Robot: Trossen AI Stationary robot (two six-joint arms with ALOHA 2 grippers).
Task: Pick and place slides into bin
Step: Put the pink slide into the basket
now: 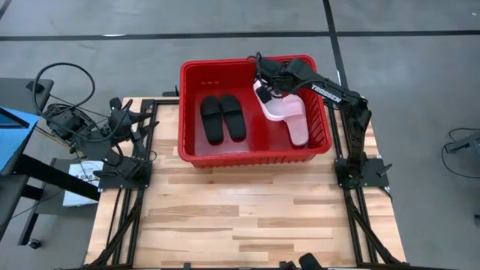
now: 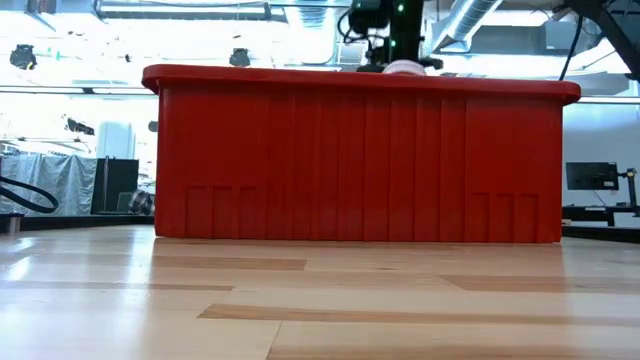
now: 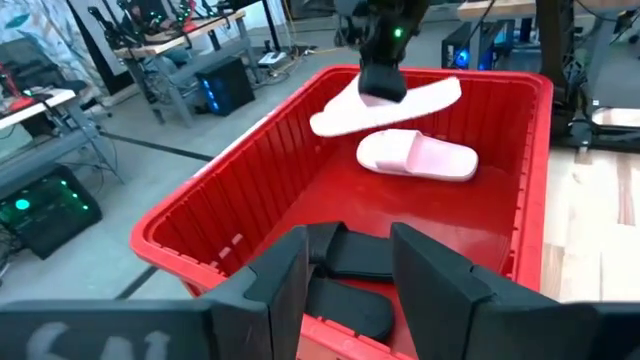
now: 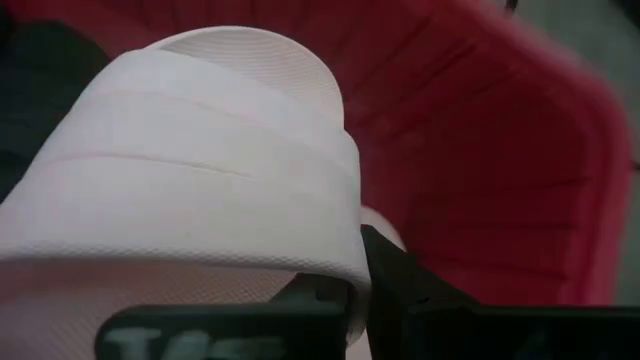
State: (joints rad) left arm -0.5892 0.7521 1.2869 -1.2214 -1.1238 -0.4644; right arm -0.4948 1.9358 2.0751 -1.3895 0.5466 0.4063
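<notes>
The red bin stands at the table's far middle. Two black slides lie side by side on its floor at the left. One pale pink slide lies on the floor at the right. My right gripper is shut on the second pink slide, inside the bin's far right part and above the lying one. My left gripper is open and empty, left of the bin, with its fingers toward it. My right gripper comes from above, pointing down, and holds the pink slide at its wide strap, about mid-length. One dark finger shows on each side of the strap's edge. The slide hangs lifted clear, slightly tilted, over the other pink slide.
The bin's tall walls hide its inside in the low view; only my right gripper and a bit of the held pink slide show above the rim. Bare wooden table lies near the bin's front. Cables and a tablet sit off the table's left edge.
</notes>
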